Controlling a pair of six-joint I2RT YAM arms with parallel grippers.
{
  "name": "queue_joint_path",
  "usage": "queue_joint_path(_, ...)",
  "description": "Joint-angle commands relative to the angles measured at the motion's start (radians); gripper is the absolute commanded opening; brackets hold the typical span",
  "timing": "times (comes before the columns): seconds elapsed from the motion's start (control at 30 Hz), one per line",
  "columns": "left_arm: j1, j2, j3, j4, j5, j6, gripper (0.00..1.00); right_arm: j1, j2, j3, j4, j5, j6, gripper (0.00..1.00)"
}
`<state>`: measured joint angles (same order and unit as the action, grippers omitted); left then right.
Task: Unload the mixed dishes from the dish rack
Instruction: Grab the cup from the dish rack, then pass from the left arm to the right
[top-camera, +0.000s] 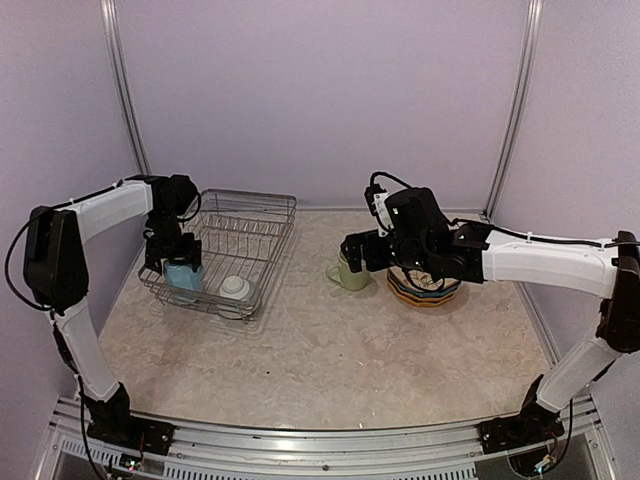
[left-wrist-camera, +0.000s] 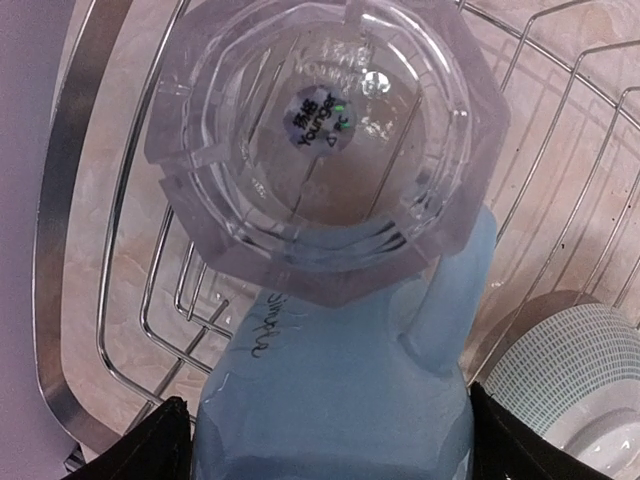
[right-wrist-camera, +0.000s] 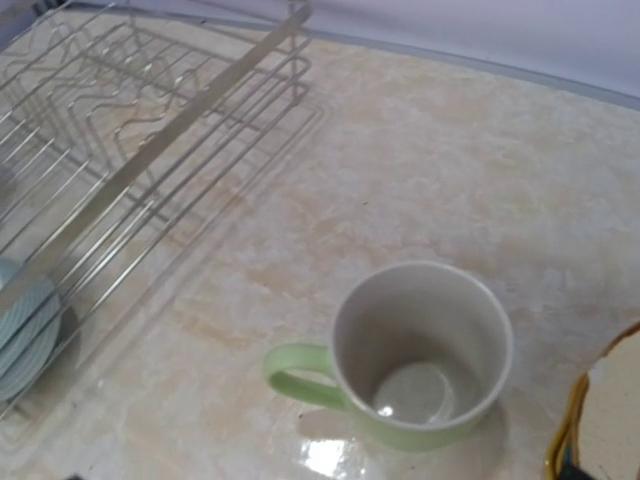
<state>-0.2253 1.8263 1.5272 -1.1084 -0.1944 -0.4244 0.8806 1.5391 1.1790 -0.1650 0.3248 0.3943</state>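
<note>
The dish rack (top-camera: 252, 215) stands at the left. In it are the light blue cup (top-camera: 183, 276), the small white cup (top-camera: 236, 288) and, seen from the left wrist, the clear glass (left-wrist-camera: 320, 130) lying just beyond the blue cup (left-wrist-camera: 340, 390). My left gripper (top-camera: 172, 258) is down in the rack, its fingers (left-wrist-camera: 160, 445) closing on both sides of the blue cup. The light green mug (top-camera: 350, 275) stands upright on the table, empty (right-wrist-camera: 420, 350). My right gripper (top-camera: 353, 251) hovers just above it, holding nothing; its fingers stay outside the wrist view. The plates (top-camera: 422, 292) are stacked under my right arm.
The rack's wires (left-wrist-camera: 560, 150) surround the blue cup closely, and the white cup (left-wrist-camera: 570, 400) sits right of it. The rack's near side (right-wrist-camera: 150, 150) lies left of the mug. The plate stack's yellow edge (right-wrist-camera: 568, 435) is just right of the mug.
</note>
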Motion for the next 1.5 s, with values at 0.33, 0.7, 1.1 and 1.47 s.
queue_joint_path(0.33,0.008,-0.035,0.019,-0.017,0.031,0.029,0.61,-0.002,0.010,0.018,-0.014,-0.036,-0.024,1.00)
queue_joint_path(0.7,0.008,-0.257,0.158,-0.068,0.197,0.023,0.56,-0.012,0.037,0.025,-0.013,-0.052,0.012,1.00)
queue_joint_path(1.1,-0.013,-0.488,-0.094,0.459,0.913,-0.217,0.54,-0.095,0.052,-0.104,0.366,-0.609,0.195,1.00)
queue_joint_path(1.47,-0.218,-0.454,-0.337,0.997,1.010,-0.462,0.50,-0.140,0.250,-0.261,1.302,-1.050,0.738,0.99)
